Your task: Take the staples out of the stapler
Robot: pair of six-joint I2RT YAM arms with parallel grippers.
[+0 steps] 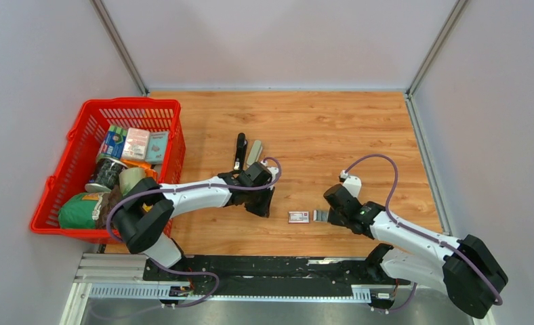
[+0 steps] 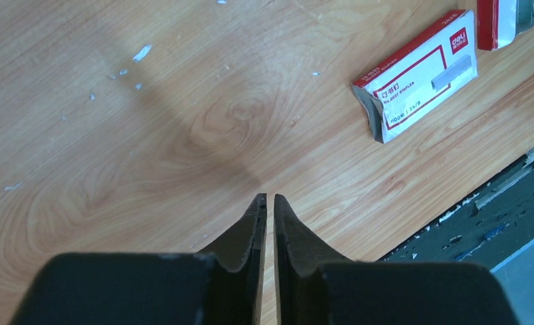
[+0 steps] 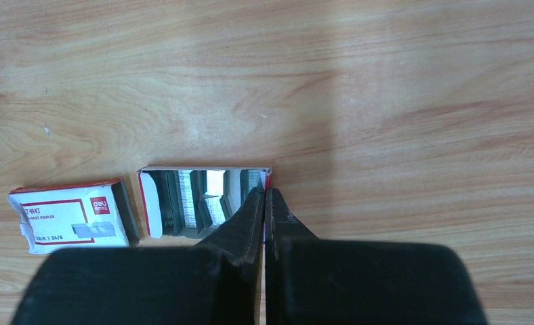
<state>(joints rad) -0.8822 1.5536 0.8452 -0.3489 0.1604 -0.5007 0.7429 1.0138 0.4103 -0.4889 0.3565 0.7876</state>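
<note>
Staples (image 3: pixel 203 200) lie in the tray (image 3: pixel 149 203) right of the box (image 3: pixel 71 217), at the closed tips of your right gripper (image 3: pixel 264 196), grip unclear; left of the box, your left gripper (image 2: pixel 269 200) shows only an empty slit.

We find the basket (image 1: pixel 132 103) at the left edge of the table (image 1: pixel 359 135), with packets and tins inside it. Right of it, toward the middle, lies the stapler (image 1: pixel 240 150), its two halves side by side. Nearer the arms lies the box sleeve (image 1: pixel 298 217), and just right of it the tray (image 1: pixel 320 216), with staples (image 3: pixel 196 196) in it. The left gripper (image 1: pixel 261 203) sits between stapler and sleeve, over bare table. The right gripper (image 1: pixel 332 214) meets the tray's right end.
</note>
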